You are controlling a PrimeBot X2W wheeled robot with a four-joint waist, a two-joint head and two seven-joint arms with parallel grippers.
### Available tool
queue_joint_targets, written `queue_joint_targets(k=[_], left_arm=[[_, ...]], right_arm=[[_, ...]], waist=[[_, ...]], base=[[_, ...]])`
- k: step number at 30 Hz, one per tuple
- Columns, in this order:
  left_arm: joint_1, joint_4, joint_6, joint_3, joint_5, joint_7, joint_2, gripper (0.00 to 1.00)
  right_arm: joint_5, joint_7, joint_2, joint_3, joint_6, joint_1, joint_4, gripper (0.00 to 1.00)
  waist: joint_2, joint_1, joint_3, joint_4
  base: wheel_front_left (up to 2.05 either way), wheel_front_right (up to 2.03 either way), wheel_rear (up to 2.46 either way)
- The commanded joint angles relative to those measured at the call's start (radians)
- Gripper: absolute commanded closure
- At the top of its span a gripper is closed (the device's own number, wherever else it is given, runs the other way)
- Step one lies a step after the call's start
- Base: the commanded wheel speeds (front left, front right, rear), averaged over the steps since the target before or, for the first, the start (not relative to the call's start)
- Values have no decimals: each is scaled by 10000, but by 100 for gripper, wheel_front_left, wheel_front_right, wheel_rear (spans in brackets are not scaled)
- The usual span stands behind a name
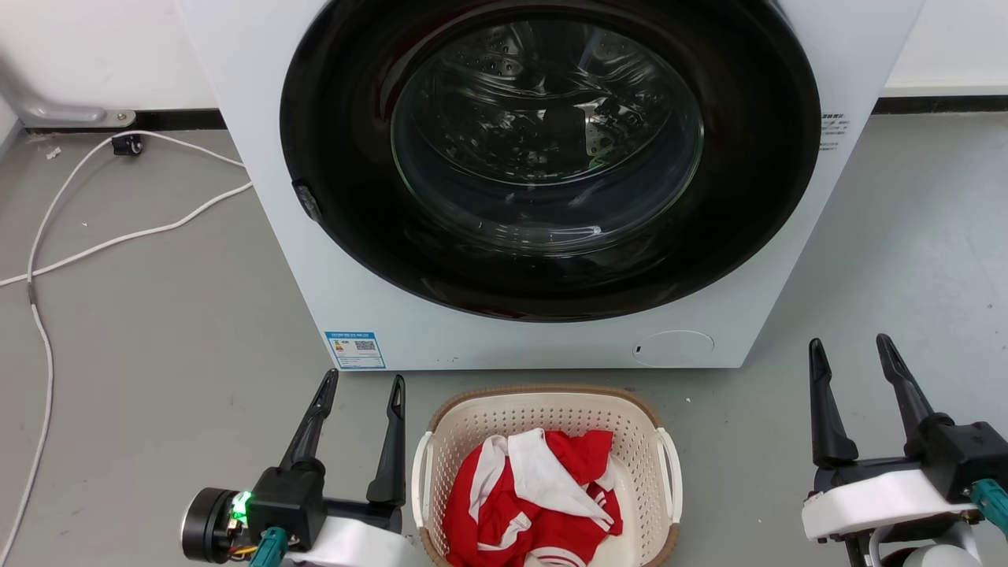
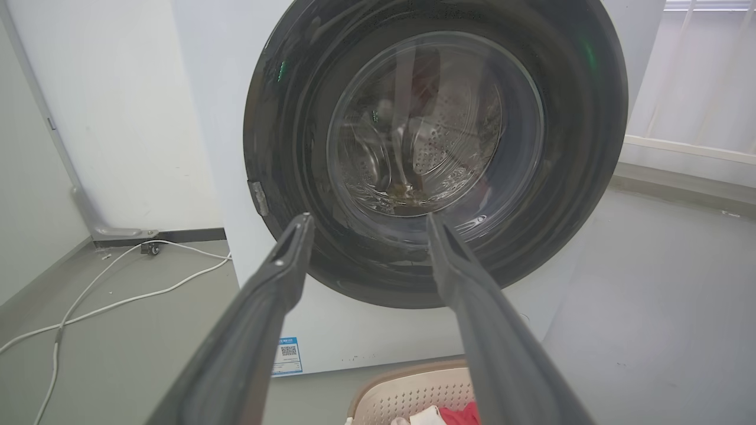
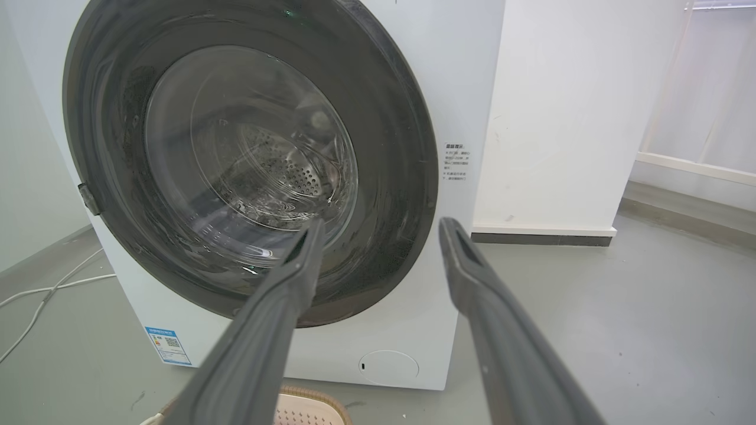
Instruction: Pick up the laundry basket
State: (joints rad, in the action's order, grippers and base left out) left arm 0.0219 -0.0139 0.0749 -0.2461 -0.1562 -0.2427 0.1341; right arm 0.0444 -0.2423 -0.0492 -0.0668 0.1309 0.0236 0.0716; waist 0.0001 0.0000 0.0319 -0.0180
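Laundry basket [image 1: 488, 417] sits on the floor [image 1: 157, 354] just in front of the washing machine [image 1: 260, 197], red and white clothes [image 1: 543, 488] inside. Left hand [image 1: 364, 379] is just beside it, right hand [image 1: 849, 342] well off to the right, both wide apart and empty. I'd get each onto a side handle [image 1: 672, 472] and lift evenly so nothing tips.

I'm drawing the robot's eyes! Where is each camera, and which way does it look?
Head view: on the head, facing forward and down at the washing machine and laundry basket; left gripper and right gripper show.
Left wrist view: on the left wrist, facing the machine along its fingers.
Right wrist view: on the right wrist, likewise past its fingers.
All three share the machine and basket.
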Motion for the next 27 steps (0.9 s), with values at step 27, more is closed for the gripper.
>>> queue_joint_targets(k=[27], left_arm=[[198, 542, -1183, 968, 984, -231, -794, 0]], right_arm=[[-170, -232, -18, 4, -3, -46, 57, 0]], waist=[[-1, 0, -1, -3]], base=[[0, 0, 0]])
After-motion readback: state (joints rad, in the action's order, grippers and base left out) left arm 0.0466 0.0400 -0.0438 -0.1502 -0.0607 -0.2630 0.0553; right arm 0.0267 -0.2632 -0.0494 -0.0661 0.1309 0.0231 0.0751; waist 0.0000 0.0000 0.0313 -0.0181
